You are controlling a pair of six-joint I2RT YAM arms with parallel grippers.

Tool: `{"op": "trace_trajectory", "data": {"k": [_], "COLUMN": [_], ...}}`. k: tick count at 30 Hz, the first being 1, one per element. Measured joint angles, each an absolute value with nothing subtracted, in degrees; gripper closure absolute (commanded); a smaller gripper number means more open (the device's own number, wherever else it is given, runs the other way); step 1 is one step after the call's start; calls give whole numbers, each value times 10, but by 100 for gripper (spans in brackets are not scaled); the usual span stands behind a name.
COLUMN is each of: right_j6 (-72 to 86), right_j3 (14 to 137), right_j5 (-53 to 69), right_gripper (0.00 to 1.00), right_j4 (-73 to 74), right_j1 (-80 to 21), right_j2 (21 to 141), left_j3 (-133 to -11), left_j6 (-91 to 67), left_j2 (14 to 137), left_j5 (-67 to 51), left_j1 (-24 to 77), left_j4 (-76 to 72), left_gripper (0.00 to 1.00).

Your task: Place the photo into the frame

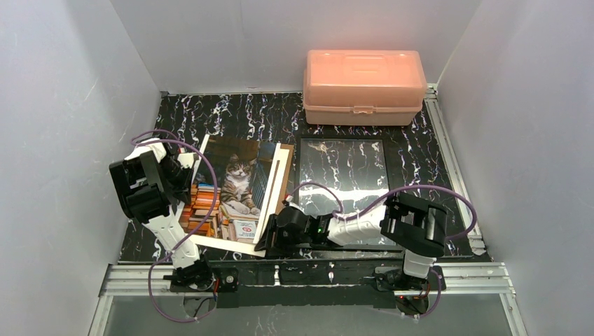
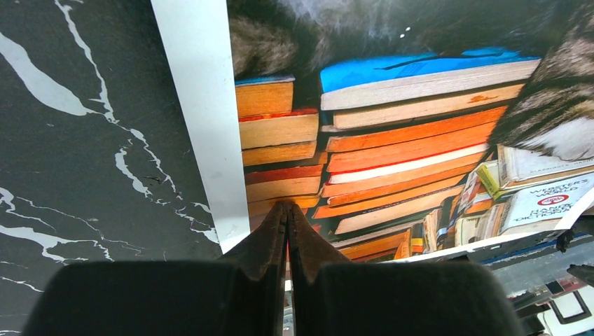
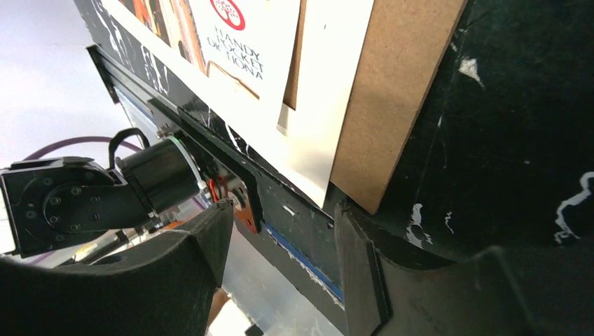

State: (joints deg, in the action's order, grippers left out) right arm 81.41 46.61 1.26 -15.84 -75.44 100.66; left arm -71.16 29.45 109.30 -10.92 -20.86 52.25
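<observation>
**Item 1, left end effector**: closed, tips together on the photo, just right of its white border. You could not tell whether it pinched the sheet or only pressed it to the table. Risk: a sideways pull from you would probably have creased or skidded the print.

**Item 2, the photo:** lay face up directly ahead of those tips and reached right as far as the right end effector. It was not in the frame.

**Item 3, right end effector**: open and empty. The near corner of the white mat and backing board sat just ahead of its jaws. Risk: closing there would likely have caught the mat or board along with the print.

**Item 4, the frame**: lay flat, to the right of that end effector and farther out, apart from the photo.

**Views:**
- Only the top camera showed you the frame.
- Only the right wrist showed the corner's layers.
- Only the left wrist showed the shut tips.
</observation>
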Motion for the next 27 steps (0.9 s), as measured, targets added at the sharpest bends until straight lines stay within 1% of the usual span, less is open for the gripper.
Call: {"op": "trace_trajectory", "data": {"k": [4,9,15,20,23,27], "right_j6": [838,868,879,868,859,848], "right_j3": [457,419,374,366,366,366], "right_j5": [-30,-72,-90,-95,-97,-100], "right_gripper": [37,37,41,44,43,38], "right_j4": [-187,-262,-382,-448,-477,-508], "right_j1": [-770,-781,-785,-787,-788,-788], "right_j2": [1009,1009,1026,1045,1045,1045], "left_j3": [-712,-712,-712,-712,-712,-712], "left_j6": [294,294,294,294,294,294], "left_j2": [1093,1093,1093,1093,1093,1093], "left_j5": [-109,-108,-105,-104,-103,-103], "left_j1": [-209,-208,-206,-205,-205,-205], "left_j4": [522,522,522,522,522,522], "left_gripper": [100,100,100,100,100,100]}}
